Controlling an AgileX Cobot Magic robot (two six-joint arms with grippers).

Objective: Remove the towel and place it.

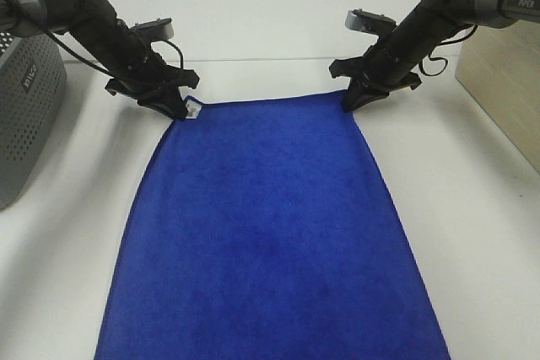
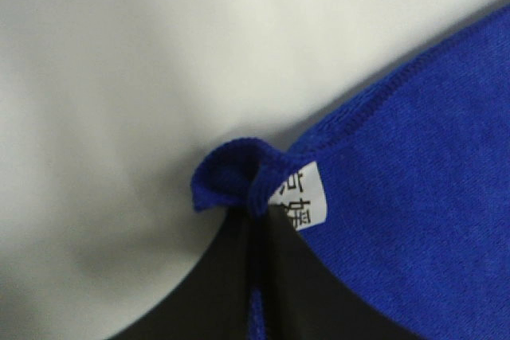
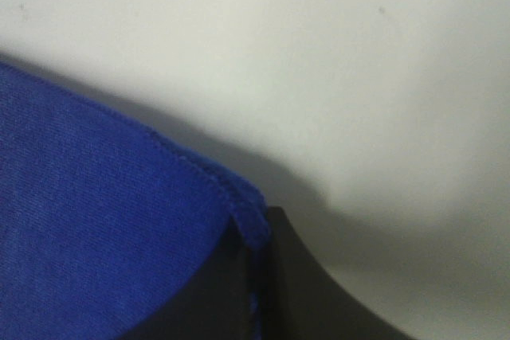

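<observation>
The royal-blue towel (image 1: 270,233) lies spread flat on the white table, running from the far middle down to the near edge. My left gripper (image 1: 179,112) is shut on its far left corner, where the small white tag (image 2: 304,197) shows beside the pinched, curled edge of the towel (image 2: 398,165). My right gripper (image 1: 348,105) is shut on the far right corner; in the right wrist view the hem of the towel (image 3: 103,220) folds in between the dark fingers (image 3: 295,292).
A grey perforated basket (image 1: 25,99) stands at the left edge of the table. A light wooden box (image 1: 506,82) sits at the far right. White table (image 1: 472,233) surrounds the cloth on both sides.
</observation>
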